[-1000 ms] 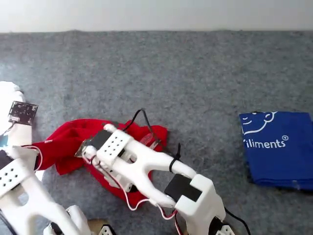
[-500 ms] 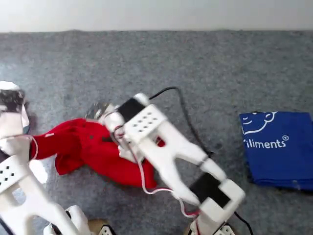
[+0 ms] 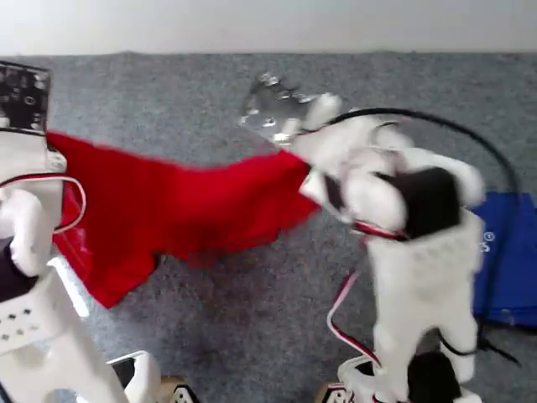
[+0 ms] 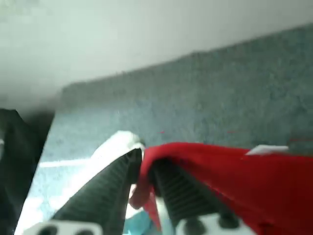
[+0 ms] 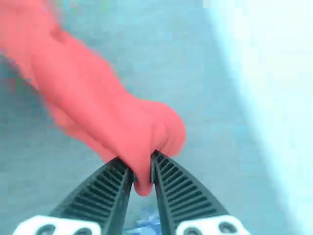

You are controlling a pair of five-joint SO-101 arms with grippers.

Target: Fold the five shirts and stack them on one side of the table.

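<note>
High view shows red shirt (image 3: 185,210) stretched between both jaws.

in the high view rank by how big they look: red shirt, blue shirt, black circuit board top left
1. red shirt, spread wide across the table
2. blue shirt, partly hidden behind an arm
3. black circuit board, smallest, though it may sit nearer the camera

The shirt (image 3: 176,210) stretches across the left and centre of the high view, above the table (image 3: 168,92). The left gripper (image 4: 143,159) pinches its left end and the right gripper (image 5: 142,166) its right end. A folded shirt (image 3: 508,260) lies on the table at the right edge.
</note>
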